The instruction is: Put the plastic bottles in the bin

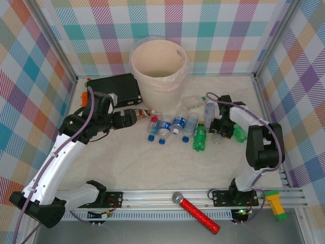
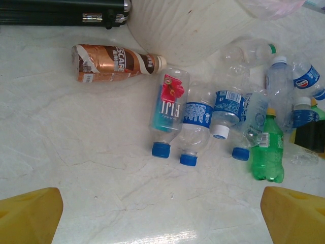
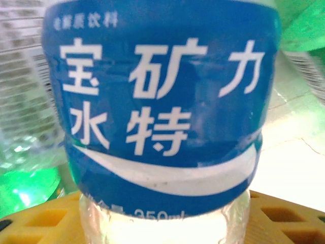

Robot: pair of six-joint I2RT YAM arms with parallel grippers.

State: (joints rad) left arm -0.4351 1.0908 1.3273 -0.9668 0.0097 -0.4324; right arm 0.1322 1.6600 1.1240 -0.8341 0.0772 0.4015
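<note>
The left hand (image 1: 133, 118) is spread wide. In its wrist view the two yellow fingers (image 2: 29, 216) sit at the bottom corners with bare desk (image 2: 101, 168) between them, and nothing is held. It hovers over the left part of the desk, facing the bottles.

Nearest ahead of it lies a brown bottle (image 2: 111, 62) with a white cap, on its side close to the foot of the bin (image 2: 188, 30). To the right is a row of clear bottles (image 1: 171, 127), lying side by side and touching. Most have their blue caps toward the near edge, and one of them is a Fiji bottle (image 2: 167, 112). A green bottle (image 2: 268, 150) lies at the right end of the row, its cap pointing away.

The right hand (image 1: 219, 128) is low at the right end of the cluster. Its wrist view is close on a blue-label bottle (image 3: 162, 112), which stands across the frame between its own yellow fingers (image 3: 30, 223). I cannot tell whether those fingers press on the bottle or only flank it. A second green bottle (image 1: 239, 133) lies just beside this hand, on its right.

The bin (image 1: 157, 86) stands upright at the back middle of the desk, with a clear liner folded over its rim. The bottles lie on the desk in front of it. A black case (image 1: 114, 87) lies flat just left of the bin. On the rail at the near edge, a red microphone (image 1: 195, 208) rests between the arm bases.
</note>
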